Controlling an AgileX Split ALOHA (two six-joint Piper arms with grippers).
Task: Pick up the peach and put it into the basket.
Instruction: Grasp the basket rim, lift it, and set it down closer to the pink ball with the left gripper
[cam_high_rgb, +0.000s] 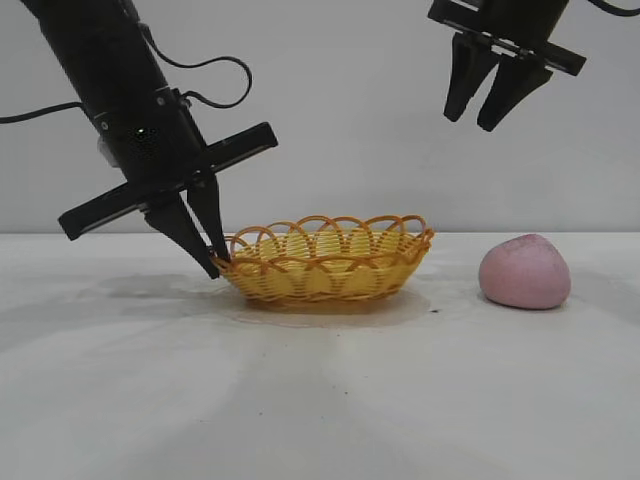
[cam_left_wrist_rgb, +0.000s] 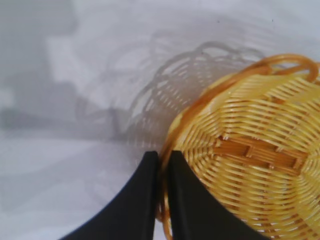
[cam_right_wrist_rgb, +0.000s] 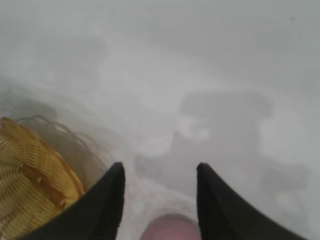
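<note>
- Peach (cam_high_rgb: 525, 272) sits on the white table (cam_high_rgb: 320, 400), well apart from the basket (cam_high_rgb: 325, 258), on the right-arm side. Bare table lies between the two and all round the peach.
- Peach look: matte dusty pink, rounded lump, slight point on top, flat-bottomed where it rests. Narrower than the basket.
- Right wrist view shows only the top of the peach (cam_right_wrist_rgb: 170, 227), low between the two fingers (cam_right_wrist_rgb: 107, 205), not touching either.
- Right gripper (cam_high_rgb: 497, 88) hangs high above the table, roughly over the gap between basket and peach. Jaws part open, holding nothing.
- Basket: shallow oval, yellow-orange wicker, looped scalloped rim, interior bare.
- Left gripper (cam_high_rgb: 207, 232) is down at the basket's end farthest from the peach, tips at table level. Jaws almost closed, pinching the rim loop (cam_left_wrist_rgb: 161, 200) between them.
- Open table in front of the basket and left of the left gripper.
- No readable labels or writing anywhere.
</note>
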